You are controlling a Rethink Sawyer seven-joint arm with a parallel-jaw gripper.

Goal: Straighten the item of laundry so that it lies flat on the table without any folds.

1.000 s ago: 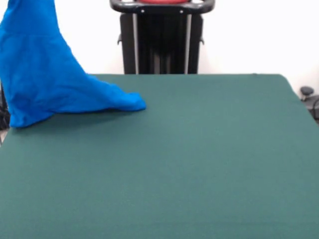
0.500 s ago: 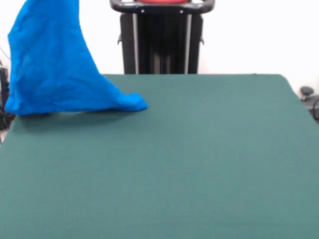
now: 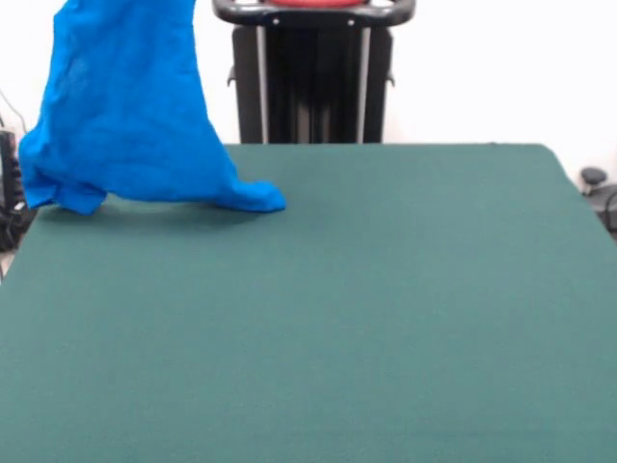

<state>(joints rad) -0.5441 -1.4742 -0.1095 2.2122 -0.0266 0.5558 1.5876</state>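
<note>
The blue T-shirt (image 3: 130, 116) hangs lifted above the far left corner of the green table (image 3: 386, 309), its top running out of the front view at the upper edge. Only its lower hem (one bunched tip toward the table's middle) touches the felt. The gripper is not visible, so its grasp cannot be told.

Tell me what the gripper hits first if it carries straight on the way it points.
The gripper is out of view, so its heading cannot be read. Under where the blue shirt hangs from: likely the shirt itself, then the table.
</note>
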